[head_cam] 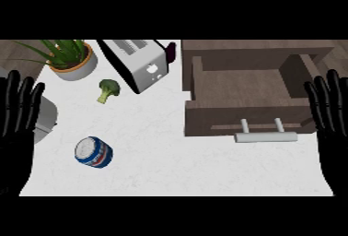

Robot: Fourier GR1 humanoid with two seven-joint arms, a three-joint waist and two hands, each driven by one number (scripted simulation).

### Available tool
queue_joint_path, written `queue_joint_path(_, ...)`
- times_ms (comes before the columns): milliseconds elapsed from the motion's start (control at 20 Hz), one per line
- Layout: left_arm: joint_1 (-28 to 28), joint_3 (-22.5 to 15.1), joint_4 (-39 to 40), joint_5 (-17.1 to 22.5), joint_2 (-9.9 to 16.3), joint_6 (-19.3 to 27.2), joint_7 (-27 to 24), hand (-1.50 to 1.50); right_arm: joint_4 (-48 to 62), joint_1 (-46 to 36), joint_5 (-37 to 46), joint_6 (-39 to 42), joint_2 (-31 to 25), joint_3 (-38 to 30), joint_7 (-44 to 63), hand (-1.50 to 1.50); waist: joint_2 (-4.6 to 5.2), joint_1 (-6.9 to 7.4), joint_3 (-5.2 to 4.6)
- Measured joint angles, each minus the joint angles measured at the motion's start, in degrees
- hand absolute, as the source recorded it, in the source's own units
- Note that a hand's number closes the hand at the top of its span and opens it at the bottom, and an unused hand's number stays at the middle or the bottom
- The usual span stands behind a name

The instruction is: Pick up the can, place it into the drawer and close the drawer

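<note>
A blue can [94, 152] with a white top and a red band stands on the white counter at the lower left. The brown wooden drawer [245, 115] is pulled open at the upper right, its inside bare, with a silver bar handle [266, 137] on its front. My left hand [18, 110] rests open at the left edge, fingers up, well left of the can. At the right edge my right hand [329, 103] rests open, fingers up, just beside the drawer's right wall. Neither hand touches anything.
A silver toaster [139, 62] lies at the top middle. A broccoli floret [107, 90] sits below a potted plant [70, 60] at the upper left. A grey rounded object [45, 117] shows partly behind my left hand.
</note>
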Motion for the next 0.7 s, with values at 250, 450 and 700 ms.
queue_joint_path(250, 0.3, -2.9, -0.9, 10.7, 3.3, -12.0, -2.2, -1.5, -0.7, 0.1, 0.9, -1.0, 0.3, -0.7, -0.5, -1.5, 1.26, 0.65, -0.22)
queue_joint_path(450, 4.2, -6.0, 0.4, 16.0, 9.0, -21.3, 1.3, -1.5, 1.9, 2.9, 1.1, -2.3, 0.9, -1.5, 3.8, -1.5, 1.75, 0.94, -0.26)
queue_joint_path(700, 8.5, -3.0, 1.7, 23.3, 16.0, -29.8, 4.3, -1.5, 1.9, 5.3, 1.0, -3.0, 0.9, -2.1, 8.9, -1.5, 1.78, 1.33, -0.22)
